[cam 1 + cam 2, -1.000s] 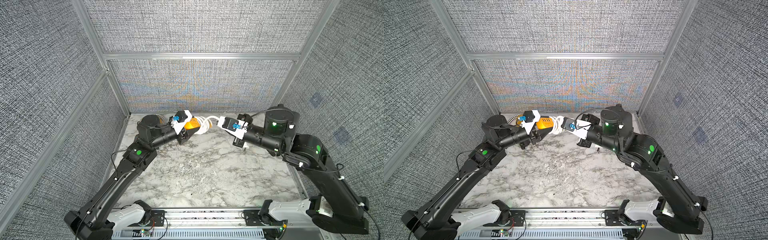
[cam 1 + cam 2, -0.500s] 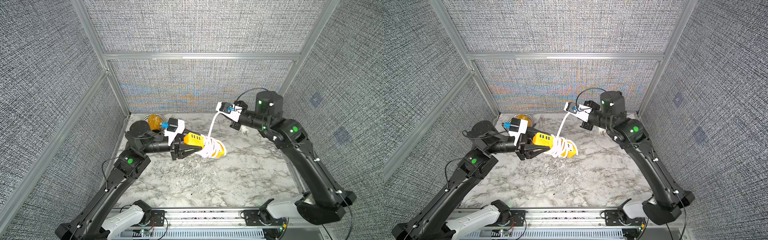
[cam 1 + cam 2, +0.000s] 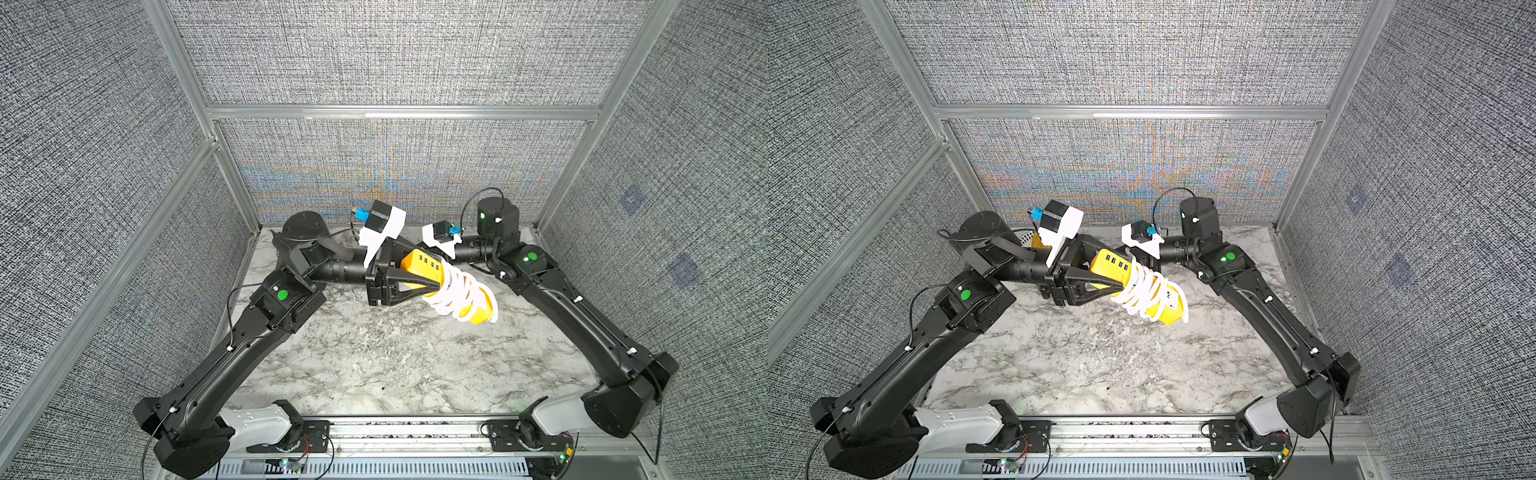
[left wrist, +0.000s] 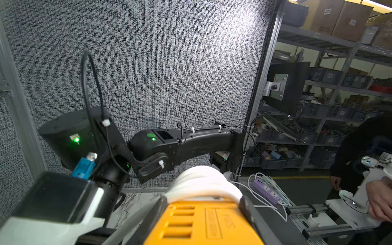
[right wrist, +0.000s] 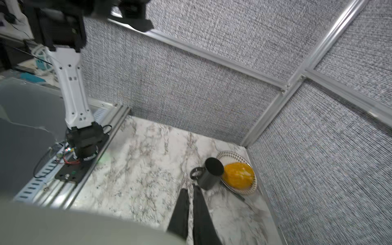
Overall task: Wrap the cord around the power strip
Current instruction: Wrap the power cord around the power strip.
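The orange-yellow power strip (image 3: 428, 266) hangs above the marble table, and my left gripper (image 3: 420, 272) is shut on its USB-port end. The white cord (image 3: 457, 291) lies in several loops around the strip's outer half in both top views (image 3: 1144, 291). The left wrist view shows the strip (image 4: 203, 222) between the two black fingers, with the cord coils (image 4: 201, 182) just beyond them. My right gripper (image 5: 190, 187) sits behind the strip, mostly hidden in the top views. It is shut, its fingers almost touching, with the cord between them.
A patterned plate (image 5: 233, 154) with an orange speckled fruit (image 5: 238, 176) and a black mug (image 5: 210, 174) stand in the back left corner, partly behind my left arm (image 3: 1000, 249). Grey panel walls close in three sides. A rail (image 3: 395, 432) runs along the front edge.
The right gripper has dropped from its raised spot to behind the strip. The cord still runs to it from the coils on the strip. The left gripper carried the strip slightly right.
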